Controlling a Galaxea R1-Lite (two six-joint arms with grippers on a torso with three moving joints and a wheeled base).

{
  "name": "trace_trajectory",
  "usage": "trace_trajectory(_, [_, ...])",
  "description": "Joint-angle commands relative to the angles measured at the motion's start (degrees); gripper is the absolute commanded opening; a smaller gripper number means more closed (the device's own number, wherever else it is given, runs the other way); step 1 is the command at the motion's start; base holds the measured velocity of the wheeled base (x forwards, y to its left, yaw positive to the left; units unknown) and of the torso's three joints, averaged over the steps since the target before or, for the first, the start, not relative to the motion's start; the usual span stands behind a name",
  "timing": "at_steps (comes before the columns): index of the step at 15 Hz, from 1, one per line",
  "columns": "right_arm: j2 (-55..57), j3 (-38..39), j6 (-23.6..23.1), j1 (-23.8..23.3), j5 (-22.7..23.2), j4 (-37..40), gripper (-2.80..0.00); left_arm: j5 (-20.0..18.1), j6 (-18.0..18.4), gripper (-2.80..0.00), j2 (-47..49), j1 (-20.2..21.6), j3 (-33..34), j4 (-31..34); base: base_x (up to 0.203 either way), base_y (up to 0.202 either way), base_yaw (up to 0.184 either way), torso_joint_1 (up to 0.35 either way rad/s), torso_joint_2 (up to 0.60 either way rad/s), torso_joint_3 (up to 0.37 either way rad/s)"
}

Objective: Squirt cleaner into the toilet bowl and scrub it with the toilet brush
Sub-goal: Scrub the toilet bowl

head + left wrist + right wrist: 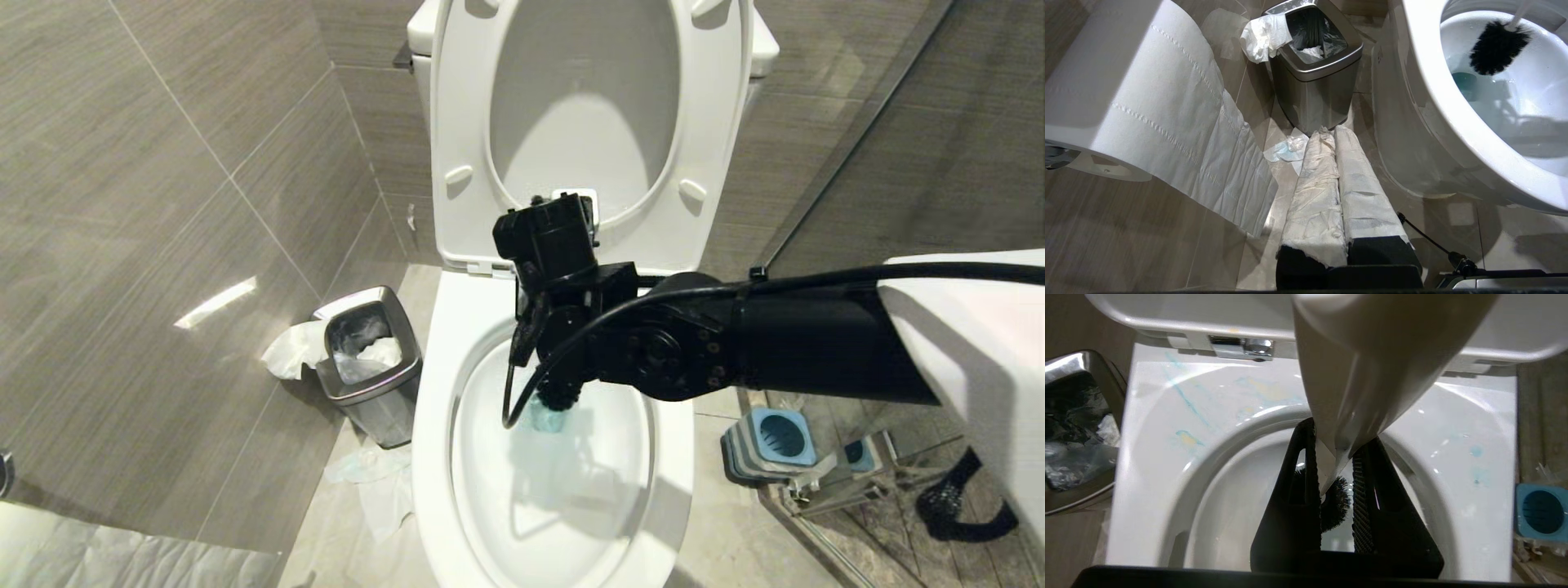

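Toilet brush sits inside the toilet bowl, its white handle pinched between the nearly closed fingers of the right gripper; the left gripper, fingers pressed together on nothing, hangs beside the bowl near the waste bin. Scrubbing looks to be the step in hand, with cleaner already tinting the water blue. The brush's long axis slants downward, bristle head lowest and clear of the water, so the next move calls for lowering it against the porcelain and sweeping round the bowl.

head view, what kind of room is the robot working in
A bathroom, most likely: a white toilet bowl with seat and lid raised, a small steel waste bin beside it on the tiled floor, and a toilet paper roll hanging nearby.
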Motion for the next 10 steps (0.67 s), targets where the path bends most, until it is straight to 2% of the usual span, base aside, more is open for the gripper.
trace_trajectory(1, [3.74, -3.23, -0.03, 0.7, -0.27, -0.08, -2.8, 0.04, -0.03, -2.8, 0.0, 0.0, 0.18, 0.0, 0.0, 0.0, 0.0, 0.0, 0.0, 0.0])
trace_trajectory(5, [5.53, -6.43, -0.01, 5.4, -0.21, 1.86, -2.8, -0.04, -0.03, -2.8, 0.0, 0.0, 0.18, 0.0, 0.0, 0.0, 0.0, 0.0, 0.0, 0.0])
trace_trajectory(10, [-0.44, 4.06, 1.56, 11.88, -1.58, 2.34, -2.8, 0.0, -0.03, -2.8, 0.0, 0.0, 0.18, 0.0, 0.0, 0.0, 0.0, 0.0, 0.0, 0.0])
